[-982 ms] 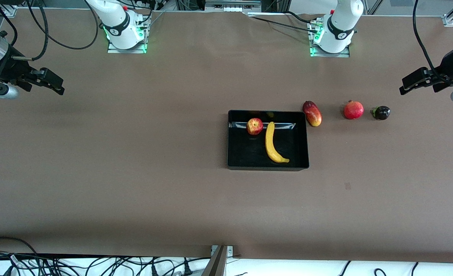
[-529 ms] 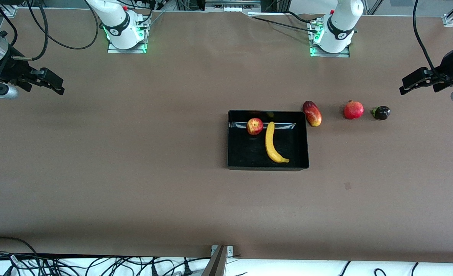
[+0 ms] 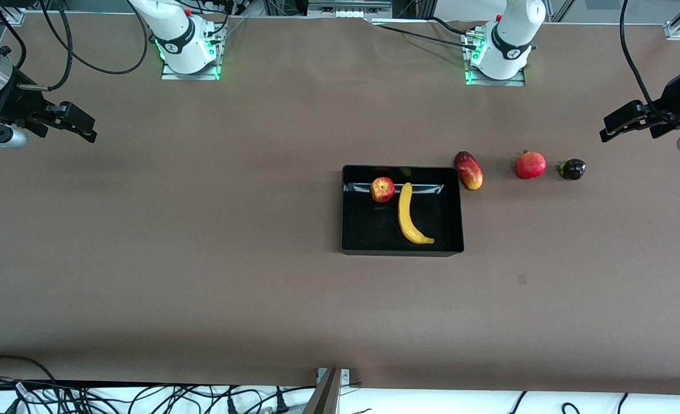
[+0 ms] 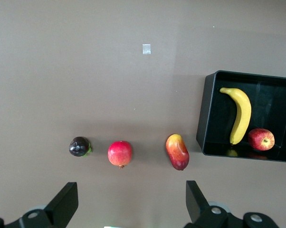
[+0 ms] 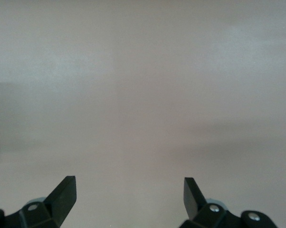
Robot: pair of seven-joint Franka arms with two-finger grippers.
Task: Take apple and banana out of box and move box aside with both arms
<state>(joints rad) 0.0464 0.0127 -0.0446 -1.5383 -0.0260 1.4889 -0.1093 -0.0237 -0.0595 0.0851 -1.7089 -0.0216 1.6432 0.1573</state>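
Left gripper (image 3: 607, 131): jaws wide, empty, over the table's end.
Right gripper (image 3: 87, 130): same, waiting.
Apple (image 3: 382, 189): descend vertically, clearing the box (image 3: 400, 250) wall and banana (image 3: 409, 216).

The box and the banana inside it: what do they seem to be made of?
The box looks like glossy black plastic: its inner walls mirror the fruit. The banana has an even, smooth yellow skin with a slight sheen, so possibly a plastic replica, though real fruit cannot be ruled out.
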